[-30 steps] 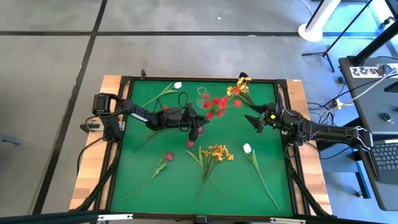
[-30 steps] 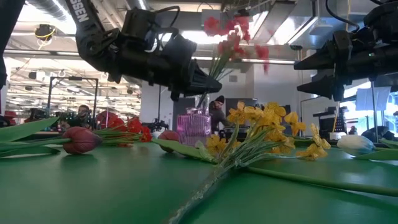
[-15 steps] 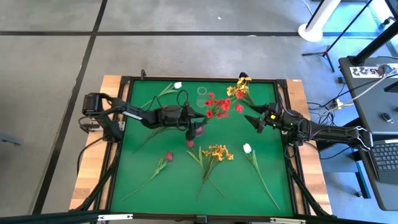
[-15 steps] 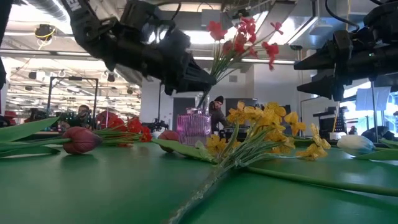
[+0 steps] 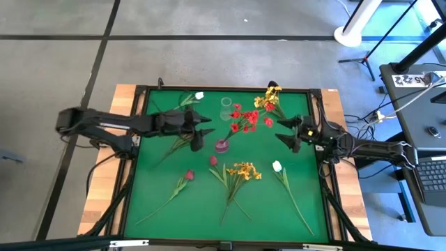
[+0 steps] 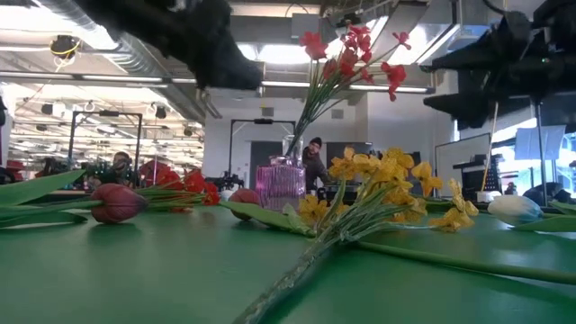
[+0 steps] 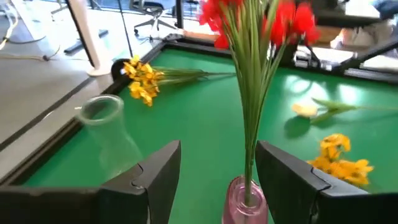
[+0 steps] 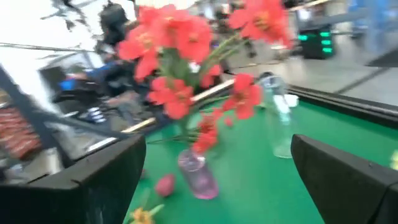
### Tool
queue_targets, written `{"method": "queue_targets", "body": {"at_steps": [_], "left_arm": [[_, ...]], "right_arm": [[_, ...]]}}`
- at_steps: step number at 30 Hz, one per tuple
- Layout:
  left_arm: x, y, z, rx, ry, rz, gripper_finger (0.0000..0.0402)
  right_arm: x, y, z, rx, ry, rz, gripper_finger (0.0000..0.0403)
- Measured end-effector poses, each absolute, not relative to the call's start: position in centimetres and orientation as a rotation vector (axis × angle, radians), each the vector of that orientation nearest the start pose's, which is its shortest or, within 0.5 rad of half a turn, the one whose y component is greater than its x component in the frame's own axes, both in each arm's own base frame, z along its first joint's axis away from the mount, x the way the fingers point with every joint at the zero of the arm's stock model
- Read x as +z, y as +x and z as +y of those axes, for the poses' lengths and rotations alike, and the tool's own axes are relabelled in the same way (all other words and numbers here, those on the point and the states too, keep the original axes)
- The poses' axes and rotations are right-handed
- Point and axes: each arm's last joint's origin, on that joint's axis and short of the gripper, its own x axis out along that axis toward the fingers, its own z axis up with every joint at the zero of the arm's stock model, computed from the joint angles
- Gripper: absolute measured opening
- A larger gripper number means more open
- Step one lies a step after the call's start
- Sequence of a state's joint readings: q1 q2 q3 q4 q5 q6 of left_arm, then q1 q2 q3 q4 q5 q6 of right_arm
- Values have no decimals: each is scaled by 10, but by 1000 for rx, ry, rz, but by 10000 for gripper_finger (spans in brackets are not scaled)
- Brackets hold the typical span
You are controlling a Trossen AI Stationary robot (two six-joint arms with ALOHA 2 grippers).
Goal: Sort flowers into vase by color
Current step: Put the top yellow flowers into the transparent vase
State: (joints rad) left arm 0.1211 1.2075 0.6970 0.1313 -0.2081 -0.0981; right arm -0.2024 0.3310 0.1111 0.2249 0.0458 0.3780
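Note:
A red blossom cluster [image 5: 247, 118] stands with its stems in the pink vase [image 5: 221, 145], leaning toward the table's far right. My left gripper [image 5: 203, 132] hangs open just left of the vase; in its wrist view the stems [image 7: 252, 124] rise beyond the gap between the fingers, untouched. My right gripper [image 5: 281, 131] waits open to the right of the flowers. On the green mat lie a yellow cluster [image 5: 244, 169], a white bud [image 5: 277, 166], a dark red bud [image 5: 213, 160], a red bud [image 5: 189, 175], and at the far edge more yellow flowers [image 5: 268, 97] and a white bud [image 5: 199, 95].
An empty clear glass vase [image 5: 226, 104] stands at the far edge behind the pink one. The mat sits inside a black raised frame [image 5: 143, 94]. Green stems [image 5: 178, 145] lie under my left arm. People and equipment show in the room beyond the table.
My left gripper has opened, let go of the red flowers' stems and drawn back toward the table's left edge. The red cluster has swung for a moment and now stands at rest in the pink vase.

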Motion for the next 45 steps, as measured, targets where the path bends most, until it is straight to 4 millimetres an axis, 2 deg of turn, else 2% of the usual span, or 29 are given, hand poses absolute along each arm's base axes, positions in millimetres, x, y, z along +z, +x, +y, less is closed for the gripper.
{"method": "queue_targets", "body": {"at_steps": [4, 11, 18, 23, 28, 32, 38, 45], "left_arm": [[256, 240, 35, 357, -147, 386, 202], [234, 232, 29, 412, -284, 596, 202], [230, 232, 23, 442, -261, 618, 201], [232, 234, 22, 385, -157, 613, 198], [234, 235, 26, 359, -94, 614, 174], [228, 232, 37, 360, -66, 614, 150], [217, 223, 59, 323, -83, 529, 123], [217, 206, 81, 319, -146, 414, 110]], "right_arm": [[196, 117, -28, -364, 369, 90, 399], [208, 120, -29, -441, 422, 344, 399], [223, 121, -38, -799, 381, 564, 399], [213, 135, -49, -925, 365, 680, 399], [192, 142, -74, -1043, 424, 829, 399], [182, 145, -97, -1044, 465, 880, 399], [175, 149, -128, -960, 496, 833, 399], [165, 146, -146, -925, 470, 872, 399]]}}
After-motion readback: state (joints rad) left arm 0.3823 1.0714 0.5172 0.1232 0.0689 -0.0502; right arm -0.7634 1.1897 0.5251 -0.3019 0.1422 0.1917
